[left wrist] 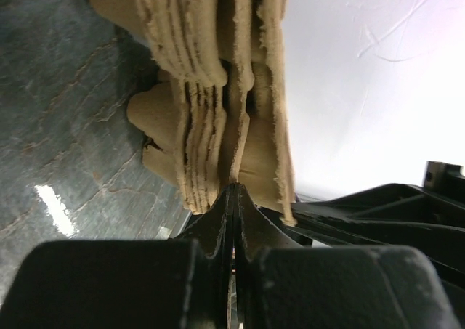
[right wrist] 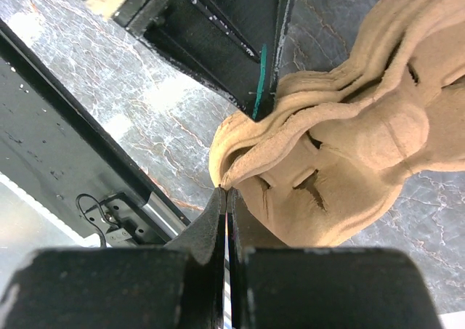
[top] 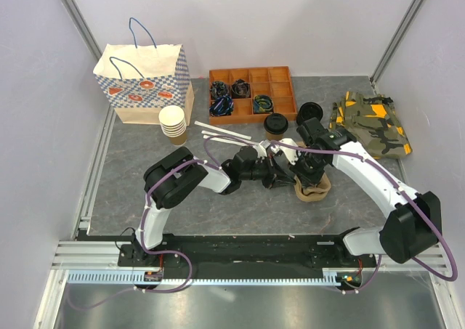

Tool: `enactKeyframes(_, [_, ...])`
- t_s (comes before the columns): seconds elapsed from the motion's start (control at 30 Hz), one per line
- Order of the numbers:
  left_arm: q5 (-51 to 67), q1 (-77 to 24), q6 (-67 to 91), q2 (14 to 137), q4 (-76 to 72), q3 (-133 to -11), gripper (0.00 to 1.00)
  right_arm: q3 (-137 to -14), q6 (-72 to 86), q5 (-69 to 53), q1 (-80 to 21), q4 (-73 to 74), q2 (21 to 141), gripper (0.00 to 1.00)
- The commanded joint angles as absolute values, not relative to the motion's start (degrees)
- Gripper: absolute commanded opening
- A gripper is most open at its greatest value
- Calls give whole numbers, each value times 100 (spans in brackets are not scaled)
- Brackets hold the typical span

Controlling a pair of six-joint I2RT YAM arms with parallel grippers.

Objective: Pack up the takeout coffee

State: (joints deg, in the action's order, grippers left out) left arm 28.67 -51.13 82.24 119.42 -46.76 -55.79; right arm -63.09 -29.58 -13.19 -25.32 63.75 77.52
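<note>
Two tools meet at the middle of the bench (top: 145,162), and both are closed down to a pinch on the same tan moulded-pulp cup carrier (top: 314,192). The left tool (left wrist: 234,189) nips one thin edge of what looks like several nested layers. The right tool (right wrist: 224,192) grips the lip of the carrier from the opposite side, with no gap showing between its jaws. The small tan paper coffee cup with a round black plastic lid (top: 276,126) stands upright, its long axis vertical. It is apart from the carrier, on the far side of both tools, towards the far edge of the bench and just in front of the brown wooden compartment tray (top: 251,70). The left tool lies more directly in line with it, but the right arm's forearm passes just beside it, so neither arm is clearly the better placed, and both are occupied. I judge that the coming move turns on handling the carrier itself, not on bringing it to the cup. From above, the tools cover much of the carrier, so its cup wells cannot be made out there. How many layers each tool holds cannot be told. Neither wrist view shows the coffee cup. A second round black object (top: 309,112) beside the tray is partly behind the right arm, and whether it is a lid or a lidded cup is unclear.
</note>
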Motion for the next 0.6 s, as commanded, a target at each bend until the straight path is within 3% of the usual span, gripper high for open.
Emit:
enactKeyframes(0.0, [2707,-5124,8244,12024,-4412,-5704,2,-6671,-2918,-1591,-2540,6416,7603,0])
enactKeyframes(0.57, [2716,-5098,8095,12032,-4087,-5862,2,-7400,-2874,-1195,-2540,6724,7207,0])
